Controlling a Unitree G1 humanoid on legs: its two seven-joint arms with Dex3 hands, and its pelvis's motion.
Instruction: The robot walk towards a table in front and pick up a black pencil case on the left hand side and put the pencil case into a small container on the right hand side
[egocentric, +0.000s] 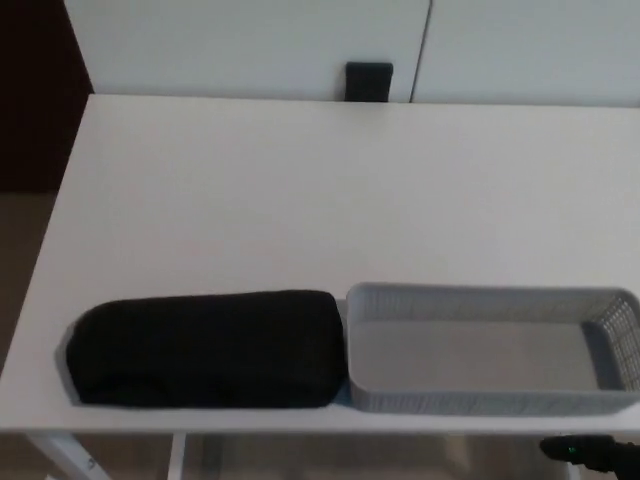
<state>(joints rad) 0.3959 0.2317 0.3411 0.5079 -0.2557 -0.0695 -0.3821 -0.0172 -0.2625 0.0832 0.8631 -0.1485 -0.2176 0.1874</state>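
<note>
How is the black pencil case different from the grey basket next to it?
The pencil case is black, soft-looking and closed; the basket is grey, stiff, latticed and open on top, with nothing inside. The pencil case lies on the left, the basket on the right. Both are long, sit side by side at the table's front edge.

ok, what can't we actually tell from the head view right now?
- Right hand: only a dark sliver at the bottom edge, cut off; open or shut unknowable.
- Left hand: out of frame.
- Grey basket: right end cropped by the picture edge.
- Black pencil case: zipper and details lost to blur.
</note>
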